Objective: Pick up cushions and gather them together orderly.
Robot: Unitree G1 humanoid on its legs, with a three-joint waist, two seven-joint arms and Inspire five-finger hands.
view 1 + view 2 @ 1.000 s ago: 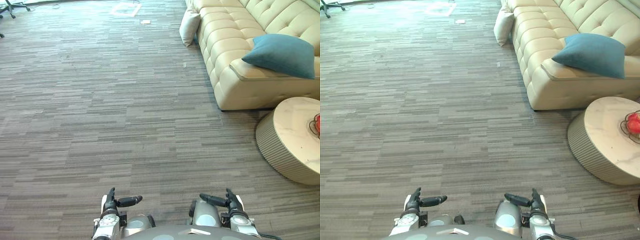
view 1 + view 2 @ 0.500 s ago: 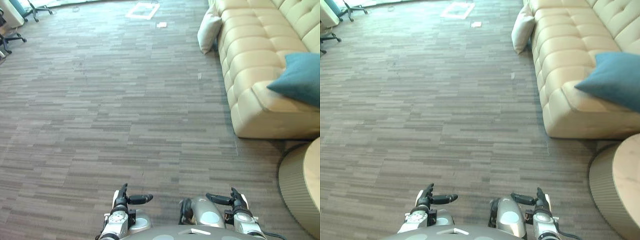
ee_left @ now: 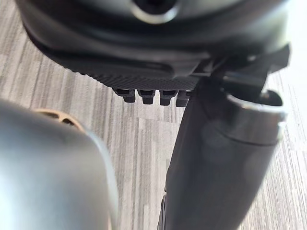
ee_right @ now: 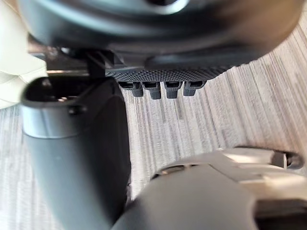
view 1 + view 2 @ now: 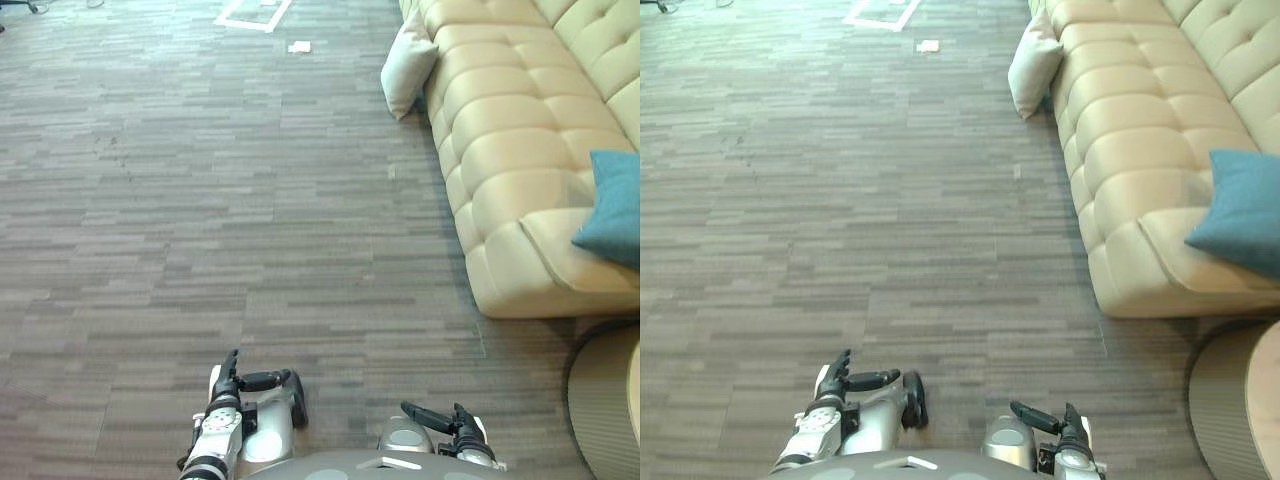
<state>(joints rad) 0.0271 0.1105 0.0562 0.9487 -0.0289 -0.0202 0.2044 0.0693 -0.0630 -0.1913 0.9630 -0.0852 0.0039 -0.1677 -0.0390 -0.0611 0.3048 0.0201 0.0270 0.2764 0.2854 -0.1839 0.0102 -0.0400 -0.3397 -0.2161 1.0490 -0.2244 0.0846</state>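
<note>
— Looking down through the left eye, where are the cushions?

— The white cushion (image 5: 408,65) stands on the floor (image 5: 200,200), far right, leaning against the sofa (image 5: 510,130). The teal cushion (image 5: 612,212) lies on the sofa's near seat at the right edge, well apart from the white one.

— And the hands?

— Both are low at the near edge, over bare floor. The left hand (image 5: 232,385) has its fingers straight and its thumb stuck out to the right, holding nothing. The right hand (image 5: 445,420) mirrors it, thumb pointing left, also empty.

— Anything else about?

— A round table (image 5: 605,400) shows its rim near right, just beside the sofa's near end. Far off on the floor there's a taped square (image 5: 250,12) with a paper scrap (image 5: 299,46) near it.

— The right eye?

— The same layout: white cushion against the sofa far off, teal one on the near seat, both hands wide and bare by the near edge.

— Left wrist view?

— Close up, the fingers run straight in a row with the thumb standing apart. Past them there's floor and nothing gripped.

— Right wrist view?

— Straight fingers again, thumb apart, empty. Floor lies beyond, and a cream corner of the sofa shows at one side.
</note>
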